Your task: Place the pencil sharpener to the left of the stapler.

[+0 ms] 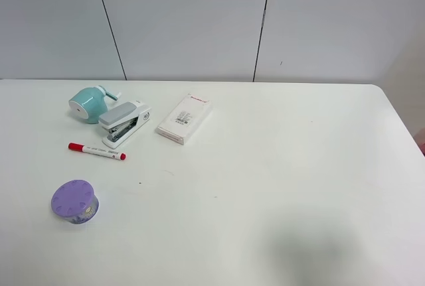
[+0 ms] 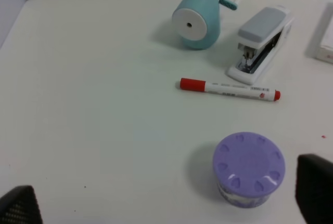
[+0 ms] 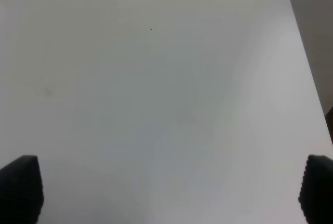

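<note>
The teal pencil sharpener (image 1: 89, 105) (image 2: 197, 18) lies on the white table at the back left, its white-rimmed face toward the front. The white stapler (image 1: 125, 123) (image 2: 260, 44) with its grey top arm rests just right of it, close beside it. Neither arm shows in the exterior high view. My left gripper (image 2: 166, 203) is open and holds nothing, well short of both objects, with both fingertips high above the table. Over bare table, my right gripper (image 3: 169, 190) is open too, with nothing between its fingers.
A red-capped white marker (image 1: 97, 151) (image 2: 229, 89) lies in front of the stapler. A round purple container (image 1: 75, 202) (image 2: 248, 168) stands at the front left. A flat white box (image 1: 184, 119) lies right of the stapler. The table's right edge (image 3: 307, 63) shows in the right wrist view.
</note>
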### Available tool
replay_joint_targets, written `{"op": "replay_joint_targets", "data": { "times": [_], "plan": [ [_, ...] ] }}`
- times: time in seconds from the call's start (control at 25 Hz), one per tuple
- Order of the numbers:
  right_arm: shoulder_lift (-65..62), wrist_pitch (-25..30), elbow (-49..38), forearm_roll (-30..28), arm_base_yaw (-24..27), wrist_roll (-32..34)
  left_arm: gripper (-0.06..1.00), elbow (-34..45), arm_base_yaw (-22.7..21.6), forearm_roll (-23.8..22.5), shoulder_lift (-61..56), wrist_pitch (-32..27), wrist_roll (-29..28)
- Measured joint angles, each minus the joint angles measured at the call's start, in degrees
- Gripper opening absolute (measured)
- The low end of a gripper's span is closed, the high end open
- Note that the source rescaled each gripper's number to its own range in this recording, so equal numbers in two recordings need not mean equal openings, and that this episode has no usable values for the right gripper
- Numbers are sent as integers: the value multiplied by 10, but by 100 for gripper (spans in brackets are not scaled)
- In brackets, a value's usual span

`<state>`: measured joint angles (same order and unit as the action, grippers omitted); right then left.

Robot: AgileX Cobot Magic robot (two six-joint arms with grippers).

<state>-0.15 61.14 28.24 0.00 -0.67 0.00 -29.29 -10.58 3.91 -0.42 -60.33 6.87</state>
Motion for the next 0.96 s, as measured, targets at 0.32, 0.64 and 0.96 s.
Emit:
{"op": "replay_joint_targets", "data": {
  "times": [0.32, 0.64, 0.96],
  "plan": [
    [0, 0, 0, 0, 0, 0, 99, 0, 0, 0, 0, 0, 0],
    [0, 0, 0, 0, 0, 0, 99, 0, 0, 0, 0, 0, 0],
    [0, 0, 0, 0, 0, 0, 99, 0, 0, 0, 0, 0, 0]
  ]
}}
